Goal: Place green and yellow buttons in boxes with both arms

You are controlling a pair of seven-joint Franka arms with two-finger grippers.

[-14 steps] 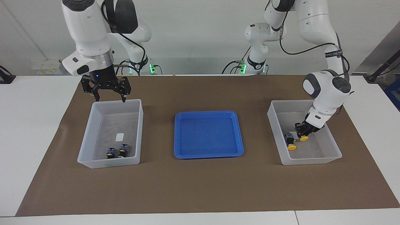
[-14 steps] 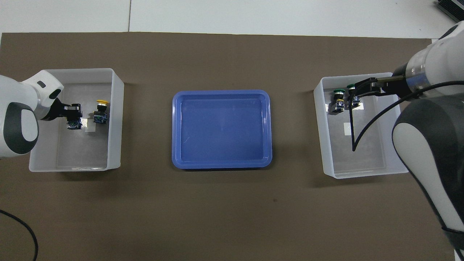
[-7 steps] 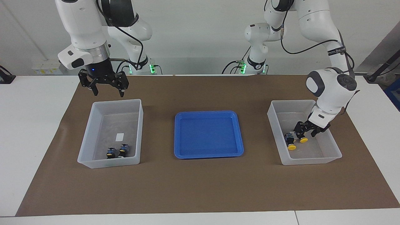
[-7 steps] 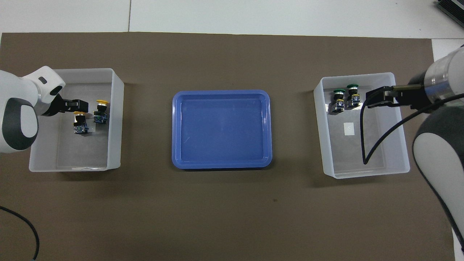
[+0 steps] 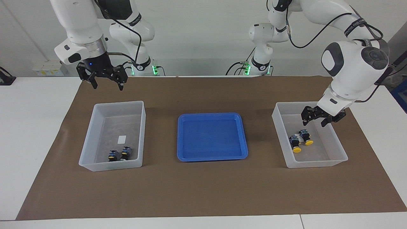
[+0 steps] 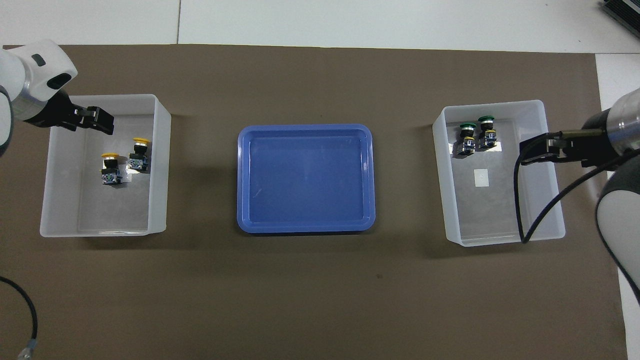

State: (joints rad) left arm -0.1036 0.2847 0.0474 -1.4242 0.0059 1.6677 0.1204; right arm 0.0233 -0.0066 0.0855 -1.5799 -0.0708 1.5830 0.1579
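Two yellow buttons (image 5: pixel 295 143) (image 6: pixel 110 169) lie side by side on the floor of the box (image 5: pixel 310 163) (image 6: pixel 159 165) at the left arm's end. My left gripper (image 5: pixel 314 121) (image 6: pixel 97 120) hangs open and empty above that box, over its part farther from the robots. Two green buttons (image 5: pixel 112 156) (image 6: pixel 468 137) lie together in the box (image 5: pixel 109 166) (image 6: pixel 442 175) at the right arm's end, close to its wall farthest from the robots. My right gripper (image 5: pixel 108 86) (image 6: pixel 535 149) is open and empty, raised high over that box's middle.
An empty shallow blue tray (image 5: pixel 212 156) (image 6: pixel 306 227) sits on the brown mat between the two boxes. A black cable (image 6: pixel 520 200) from the right arm hangs over the box with the green buttons.
My left gripper opened, let go of a yellow button beside the other one, and rose out of the box. The right gripper climbed and drew back toward the robots.
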